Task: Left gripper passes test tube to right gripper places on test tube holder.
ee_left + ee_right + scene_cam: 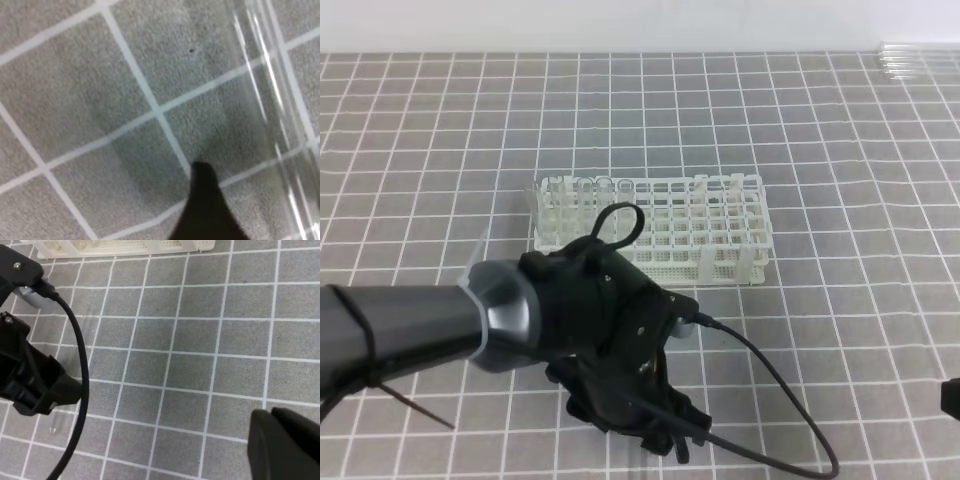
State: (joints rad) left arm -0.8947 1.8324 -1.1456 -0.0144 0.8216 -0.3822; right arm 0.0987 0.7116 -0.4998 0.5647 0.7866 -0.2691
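Left gripper: your black two-finger left gripper [635, 425] is low over the grey gridded mat [840, 200]; its spread and hold you cannot tell.
Test tube: clear glass test tube [280, 120] lies on the mat beside one finger.
Right gripper: your black right gripper [282, 445] is closed, empty.
Holder: white plastic grid test tube holder [670, 235] stands behind.

The mat [840, 200] is grey, ruled with thin white lines into a grid of squares. The rack [660, 235] is white, its top a lattice of square holes, its lower tier finely perforated. The left gripper [630, 415] is black; its arm [410, 325] is dark metallic grey with a paler, shiny collar. A black cable [770, 385] runs from it. The tube [272, 100] is clear and colourless, streaked with white glints. The right gripper [282, 445] shows black.
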